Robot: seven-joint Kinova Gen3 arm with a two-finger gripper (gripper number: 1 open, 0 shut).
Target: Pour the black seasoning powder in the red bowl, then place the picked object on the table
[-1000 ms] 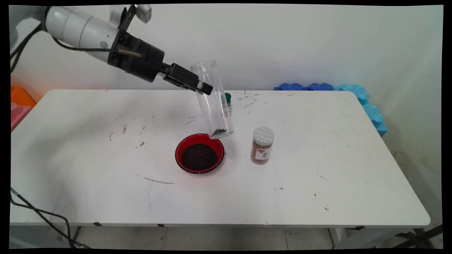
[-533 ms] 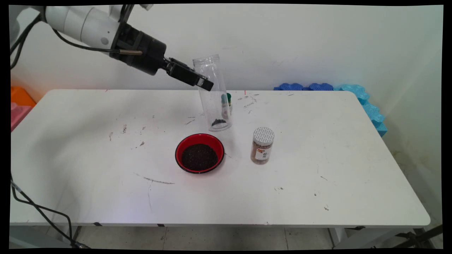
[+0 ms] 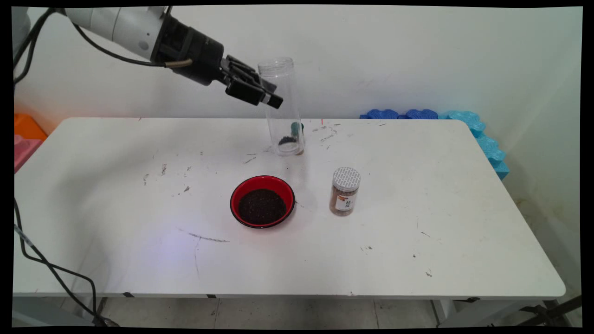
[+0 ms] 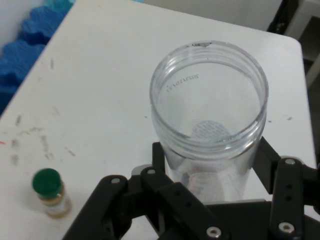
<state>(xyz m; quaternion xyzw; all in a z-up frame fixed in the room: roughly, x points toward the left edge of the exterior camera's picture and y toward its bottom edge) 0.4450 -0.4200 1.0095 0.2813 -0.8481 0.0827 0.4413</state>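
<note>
Your table [image 3: 417, 222] carries everything, and over its far side the clear jar [image 3: 280, 104], a moment ago tilted over the red bowl [image 3: 262, 201], now stands nearly upright, higher and farther back. Your gripper [image 3: 264, 96] stays clamped around it. A few dark grains remain inside. The capped spice jar [image 3: 345, 191] stands right of the bowl; the green-capped bottle [image 4: 50, 192] sits behind, not in the way.
</note>
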